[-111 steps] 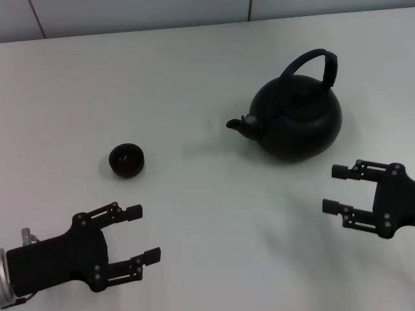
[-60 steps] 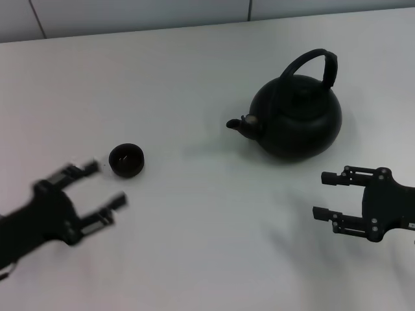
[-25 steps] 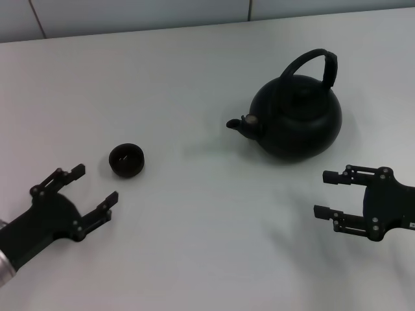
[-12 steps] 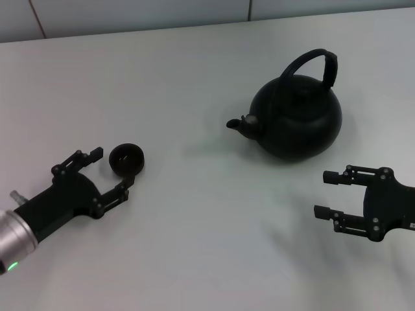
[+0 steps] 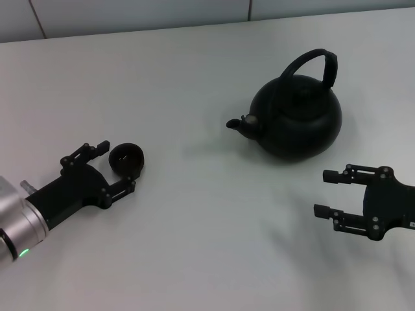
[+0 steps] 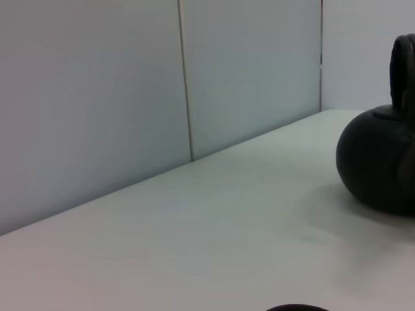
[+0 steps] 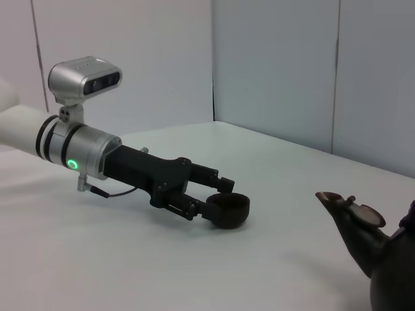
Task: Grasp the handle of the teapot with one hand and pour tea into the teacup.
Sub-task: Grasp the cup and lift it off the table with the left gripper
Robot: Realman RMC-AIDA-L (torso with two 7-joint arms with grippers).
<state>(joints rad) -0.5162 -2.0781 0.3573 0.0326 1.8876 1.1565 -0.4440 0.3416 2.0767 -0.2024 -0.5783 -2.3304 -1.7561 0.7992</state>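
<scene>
The matte black teapot (image 5: 297, 120) stands on the white table (image 5: 194, 84) at the right, spout pointing left, its arched handle (image 5: 314, 60) upright over the lid. The tiny black teacup (image 5: 127, 159) sits at the left. My left gripper (image 5: 117, 164) is open, its fingers on either side of the cup's near half; I cannot tell if they touch it. The right wrist view shows that gripper (image 7: 216, 195) at the teacup (image 7: 228, 210) and the teapot (image 7: 356, 227) spout. My right gripper (image 5: 323, 192) is open and empty, in front of the teapot and apart from it.
A pale panelled wall (image 6: 130, 97) runs along the table's far edge. In the left wrist view the teapot (image 6: 379, 162) shows far off at one edge.
My left gripper has moved forward and slightly to the left, from the near left of the table up to the teacup, so its open fingers now flank the cup. The right gripper has barely moved.
</scene>
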